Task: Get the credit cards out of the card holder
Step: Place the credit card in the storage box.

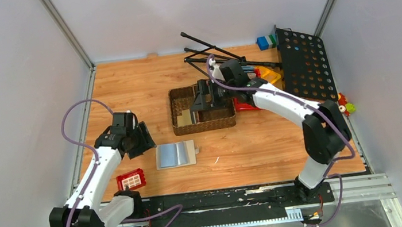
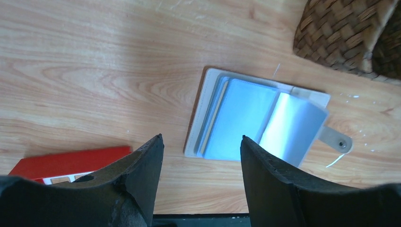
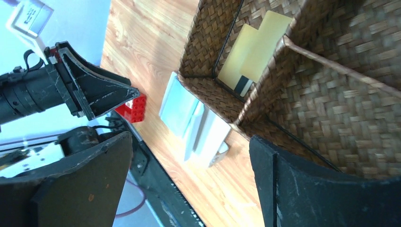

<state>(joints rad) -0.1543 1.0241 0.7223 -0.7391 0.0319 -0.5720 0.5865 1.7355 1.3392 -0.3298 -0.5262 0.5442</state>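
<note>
Evidently partway done: two tan credit cards point(image 3: 255, 52) lay in the woven basket point(image 1: 206, 125), my right end effector point(image 3: 190, 137) open above. The card holder point(image 1: 176, 154) lay unfolded mid-frame on the counter point(image 1: 260, 141), my left end effector point(image 2: 202, 142) open beside it. A tan edge inside suggested cards remained.
</note>
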